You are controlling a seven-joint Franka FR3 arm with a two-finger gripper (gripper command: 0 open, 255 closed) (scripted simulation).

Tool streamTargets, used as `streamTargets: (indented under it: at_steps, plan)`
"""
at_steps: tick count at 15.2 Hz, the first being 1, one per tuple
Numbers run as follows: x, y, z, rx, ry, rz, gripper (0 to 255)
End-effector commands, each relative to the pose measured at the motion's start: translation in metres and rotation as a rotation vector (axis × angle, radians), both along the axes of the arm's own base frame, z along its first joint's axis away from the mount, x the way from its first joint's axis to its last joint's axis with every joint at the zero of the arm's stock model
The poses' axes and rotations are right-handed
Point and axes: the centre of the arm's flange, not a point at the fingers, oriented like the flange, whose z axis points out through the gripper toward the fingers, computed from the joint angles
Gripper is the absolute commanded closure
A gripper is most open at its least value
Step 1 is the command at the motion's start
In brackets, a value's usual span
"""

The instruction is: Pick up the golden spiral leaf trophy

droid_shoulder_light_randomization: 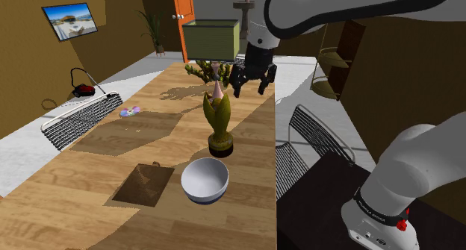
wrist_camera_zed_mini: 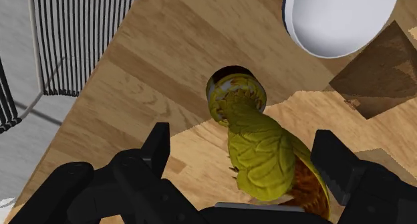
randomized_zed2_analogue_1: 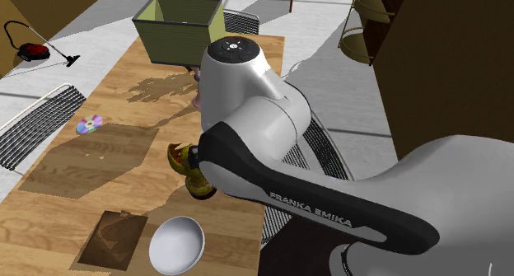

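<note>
The golden leaf trophy (droid_shoulder_light_randomization: 218, 116) stands upright on the wooden desk (droid_shoulder_light_randomization: 82, 219), near a white bowl (droid_shoulder_light_randomization: 204, 180). The black end effector (droid_shoulder_light_randomization: 252, 84) hangs above it with its fingers (wrist_camera_zed_mini: 158, 144) spread apart. The trophy lies between them, seemingly untouched.

In the shoulder view, on the table (droid_shoulder_light_randomization: 75, 211), the bowl (droid_shoulder_light_randomization: 204, 180) sits at the trophy's (droid_shoulder_light_randomization: 218, 118) six o'clock, the disc (droid_shoulder_light_randomization: 130, 112) at nine, the bin (droid_shoulder_light_randomization: 210, 38) at twelve.

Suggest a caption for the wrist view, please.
Open gripper hovers over the golden leaf trophy on the wooden table, white bowl nearby.
</note>
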Motion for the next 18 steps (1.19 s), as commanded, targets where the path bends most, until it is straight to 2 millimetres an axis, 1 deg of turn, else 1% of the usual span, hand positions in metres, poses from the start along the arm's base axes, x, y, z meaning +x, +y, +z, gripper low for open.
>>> streamTargets:
  at_steps: [1,6,11,12,18]
  plan:
    - [0.019,0.017,0.000,0.013,-0.012,-0.060,0]
    - [0.069,0.051,0.001,0.037,-0.041,-0.202,0]
    - [0.123,0.078,0.004,0.062,-0.069,-0.343,0]
    - [0.123,0.078,0.004,0.062,-0.069,-0.345,0]
    - [0.123,0.078,-0.028,0.062,-0.069,-0.345,0]
